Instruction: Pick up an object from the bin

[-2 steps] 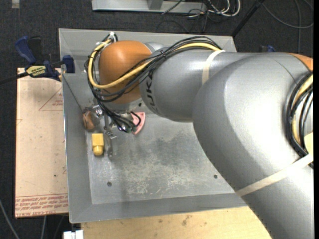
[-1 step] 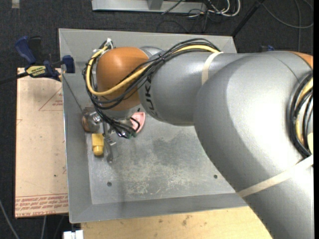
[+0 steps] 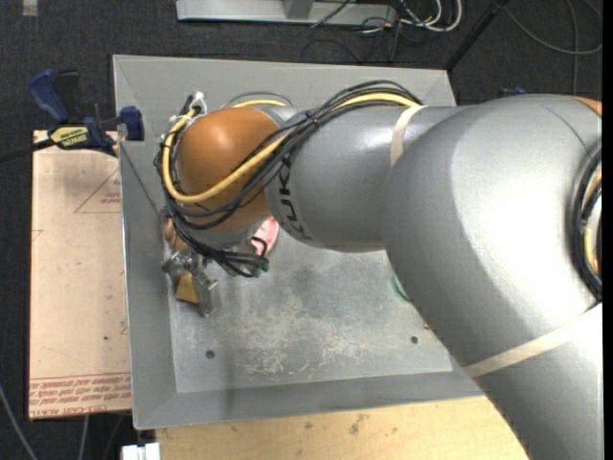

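My gripper (image 3: 194, 281) hangs low near the bin's left wall, just under the arm's wrist. A small yellow-brown piece (image 3: 192, 292) sits right at its tip, touching or almost touching the bin floor. Whether it is gripped I cannot tell. A pink and white thing (image 3: 267, 232) peeks out from under the arm, just to the right of the gripper and mostly hidden.
The big grey arm covers the bin's back and right half. A sliver of something green (image 3: 397, 287) shows at the arm's edge on the right. Bare scuffed floor stretches along the front of the bin, and the left wall is close beside the gripper.
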{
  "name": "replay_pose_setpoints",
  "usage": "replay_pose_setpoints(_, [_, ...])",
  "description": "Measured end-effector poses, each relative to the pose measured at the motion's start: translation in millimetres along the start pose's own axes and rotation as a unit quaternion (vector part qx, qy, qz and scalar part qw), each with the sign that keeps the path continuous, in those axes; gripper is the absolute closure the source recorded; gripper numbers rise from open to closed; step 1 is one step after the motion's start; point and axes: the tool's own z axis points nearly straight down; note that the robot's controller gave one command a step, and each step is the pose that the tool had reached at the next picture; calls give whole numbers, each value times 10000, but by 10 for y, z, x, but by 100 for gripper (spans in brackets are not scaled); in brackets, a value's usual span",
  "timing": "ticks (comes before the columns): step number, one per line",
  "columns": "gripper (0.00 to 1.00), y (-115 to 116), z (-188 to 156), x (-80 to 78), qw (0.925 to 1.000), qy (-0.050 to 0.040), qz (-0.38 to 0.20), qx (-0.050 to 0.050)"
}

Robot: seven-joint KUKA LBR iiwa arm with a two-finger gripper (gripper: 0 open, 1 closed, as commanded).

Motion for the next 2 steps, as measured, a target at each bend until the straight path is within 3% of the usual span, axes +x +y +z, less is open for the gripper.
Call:
replay_pose_setpoints(1, [100,0,0,0,10000,-1,0,-1])
replay_pose_setpoints(2, [100,24,-538,116,10000,31,-46,-8])
